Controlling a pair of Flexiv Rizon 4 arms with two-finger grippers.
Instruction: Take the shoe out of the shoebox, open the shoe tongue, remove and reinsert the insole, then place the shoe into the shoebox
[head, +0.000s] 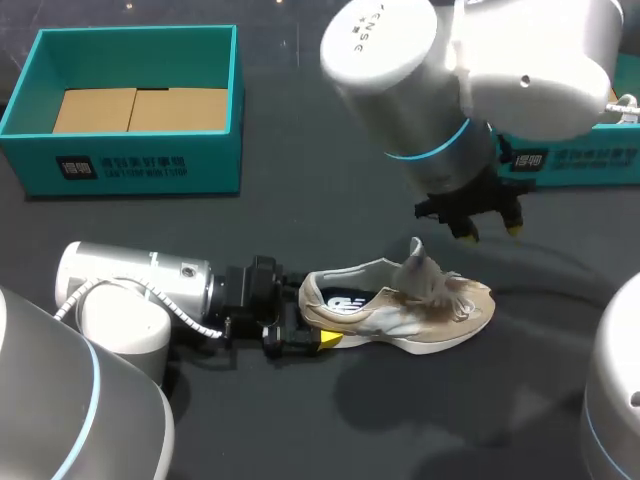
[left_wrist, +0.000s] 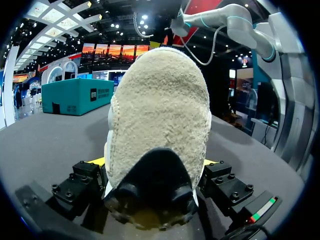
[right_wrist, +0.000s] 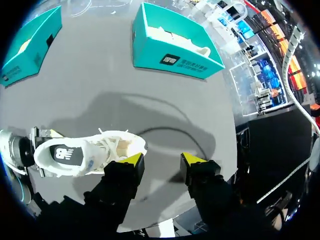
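A beige sneaker (head: 400, 308) stands upright on the dark table, toe to the right, its tongue (head: 417, 265) pulled up and the laces loose. My left gripper (head: 302, 335) lies low at the heel; in the left wrist view the heel (left_wrist: 160, 150) fills the space between both fingers (left_wrist: 95, 172), which press its sides. My right gripper (head: 490, 230) hangs open above and behind the toe, holding nothing. In its own view the right gripper (right_wrist: 162, 162) hovers beside the sneaker (right_wrist: 90, 152), whose dark insole (right_wrist: 62, 155) shows. A teal shoebox (head: 130, 165) sits at the back left.
A second teal box (head: 570, 160) stands at the back right, partly hidden by my right arm; it holds another light-coloured shoe. The back-left box (right_wrist: 30, 47) has brown cardboard (head: 140, 108) on its floor. Bare tabletop (head: 330, 215) lies between the boxes and the shoe.
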